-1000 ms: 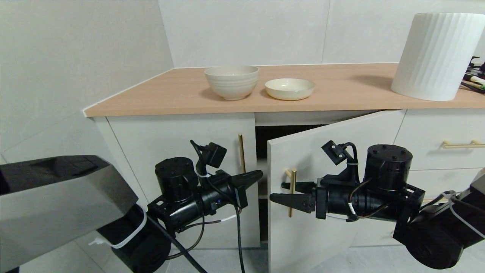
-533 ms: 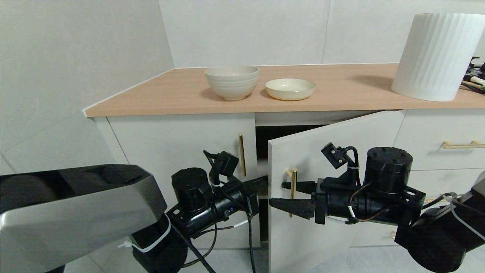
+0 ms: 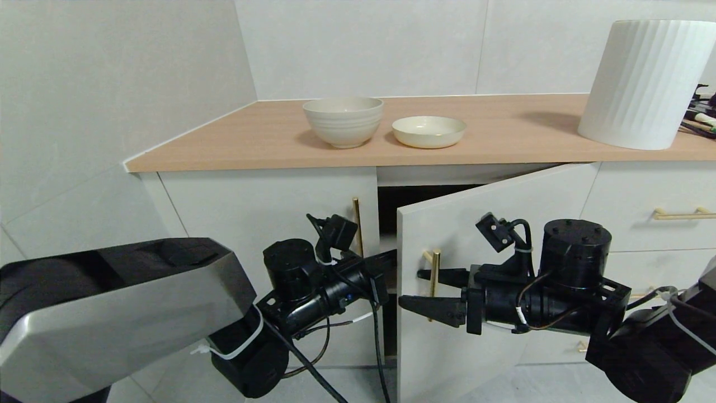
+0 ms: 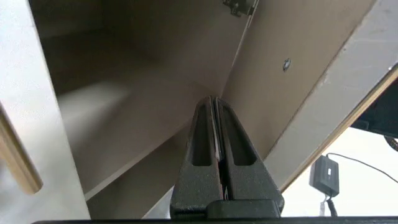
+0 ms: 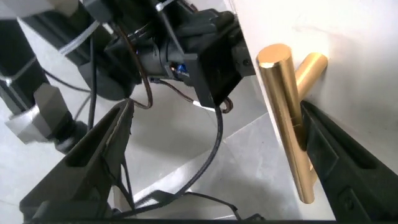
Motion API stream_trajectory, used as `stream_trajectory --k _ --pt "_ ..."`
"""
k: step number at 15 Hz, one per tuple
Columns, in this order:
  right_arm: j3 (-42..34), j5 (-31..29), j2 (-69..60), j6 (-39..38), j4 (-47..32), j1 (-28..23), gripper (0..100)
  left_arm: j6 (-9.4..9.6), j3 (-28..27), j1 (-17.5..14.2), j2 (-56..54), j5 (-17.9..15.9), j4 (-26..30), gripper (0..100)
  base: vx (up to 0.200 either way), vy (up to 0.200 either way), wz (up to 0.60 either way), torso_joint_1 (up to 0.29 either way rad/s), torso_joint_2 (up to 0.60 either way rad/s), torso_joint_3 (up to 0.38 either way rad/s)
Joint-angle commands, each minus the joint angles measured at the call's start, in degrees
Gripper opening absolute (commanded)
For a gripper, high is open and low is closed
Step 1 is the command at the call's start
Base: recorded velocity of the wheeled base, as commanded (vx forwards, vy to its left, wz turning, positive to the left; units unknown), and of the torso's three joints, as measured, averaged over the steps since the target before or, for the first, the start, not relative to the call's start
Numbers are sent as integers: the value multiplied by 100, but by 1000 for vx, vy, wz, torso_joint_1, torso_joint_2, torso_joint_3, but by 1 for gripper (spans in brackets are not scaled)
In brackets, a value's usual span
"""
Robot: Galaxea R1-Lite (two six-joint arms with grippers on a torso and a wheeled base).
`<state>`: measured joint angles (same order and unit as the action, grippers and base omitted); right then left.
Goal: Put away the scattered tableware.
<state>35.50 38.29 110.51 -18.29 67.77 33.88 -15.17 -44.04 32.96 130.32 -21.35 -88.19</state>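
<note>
A cream ribbed bowl (image 3: 343,120) and a shallow cream dish (image 3: 429,131) stand side by side on the wooden countertop (image 3: 503,131). Below them, the right cabinet door (image 3: 492,212) hangs partly ajar. My right gripper (image 3: 428,291) is open, one finger on each side of the door's brass handle (image 3: 433,272). In the right wrist view the handle (image 5: 289,118) lies close against one finger (image 5: 339,155). My left gripper (image 3: 390,258) is shut, its tip in the dark gap at the door's free edge. The left wrist view shows the shut fingers (image 4: 214,124) pointing into the cabinet, beside the door's inner face (image 4: 298,81).
A tall white ribbed cylinder (image 3: 646,84) stands at the counter's right end. The left cabinet door (image 3: 268,212) is closed, with its own brass handle (image 3: 356,224). A drawer with a brass pull (image 3: 682,212) is on the right. Inside the cabinet is a bare shelf (image 4: 106,124).
My left arm has moved right and forward, pushing its shut tip into the gap behind the door's edge. The door has swung out a touch. The right gripper stays around the handle.
</note>
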Motion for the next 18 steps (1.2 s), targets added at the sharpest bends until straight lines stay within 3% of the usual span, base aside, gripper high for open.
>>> stream_trajectory --k 1,4,8,11,12,15,18 --pt "-113 -6 -38 106 -18 -83 100 -4 -25 17 -6 8 -6 0 0 0 0 0 0 0" --pt "-351 -322 -152 589 -18 -408 100 -4 -245 52 -15 -1 135 0 0 0 0 0 0 0" --pt "-773 -516 -697 598 -36 -470 100 5 -526 105 -252 -1 891 0 0 0 0 0 0 0" --pt "-1792 -551 -1453 607 -79 -259 100 5 -588 105 -525 -10 1401 0 0 0 0 0 0 0" --pt "-2056 -832 -1682 607 -79 40 100 22 -623 105 -542 -10 1471 0 0 0 0 0 0 0" --pt "-2258 -3003 -1822 607 -106 1165 100 31 -728 202 -613 -10 1585 0 0 0 0 0 0 0" --pt "-2574 -3187 -2033 581 -405 1464 100 40 -693 316 -709 -10 1823 0 0 0 0 0 0 0"
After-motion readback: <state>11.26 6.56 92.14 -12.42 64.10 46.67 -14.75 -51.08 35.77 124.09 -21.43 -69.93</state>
